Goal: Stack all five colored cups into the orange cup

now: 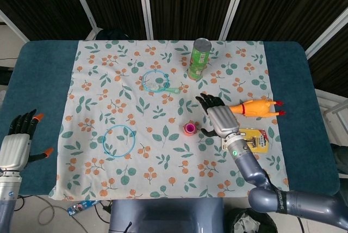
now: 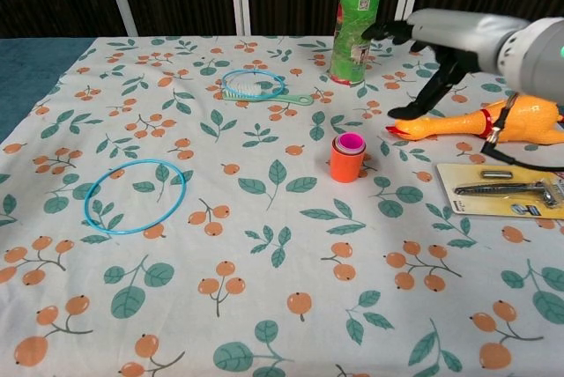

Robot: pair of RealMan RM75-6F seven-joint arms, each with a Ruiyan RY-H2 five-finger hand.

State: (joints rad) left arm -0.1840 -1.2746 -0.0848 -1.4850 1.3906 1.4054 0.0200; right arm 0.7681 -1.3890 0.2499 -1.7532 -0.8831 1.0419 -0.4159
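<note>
with the pink plastic cup [image 2: 351,142] nested down in the orange plastic cup [image 2: 346,162], only its rim shows above the orange rim, and a thin blue edge is just visible between them. stack stands upright on the floral leaf-and-berry tablecloth [image 1: 136,162], right of the cloth's centre.

right hand [image 1: 219,118] is off the stack, fingers spread apart and holding nothing. in the chest view it hangs above the cloth, up and to the right of the cups, over the head end of the yellow rubber chicken [image 2: 480,121], fingers pointing left, nearly level. not touching the cups.

left hand [image 1: 16,146] is at the left edge of the blue table [image 1: 41,64], off the cloth, fingers apart, holding nothing; head view only.

other items on the cloth:
- green cylindrical snack can [image 2: 357,18], upright near the far edge, behind the cups
- light blue plastic hair brush [image 2: 260,86], far-left of the cups
- blue thin plastic ring [image 2: 137,196], flat, toward the left edge
- yellow-backed blister card with a metal tool [image 2: 515,190], near the right edge, on the near side of the chicken
</note>
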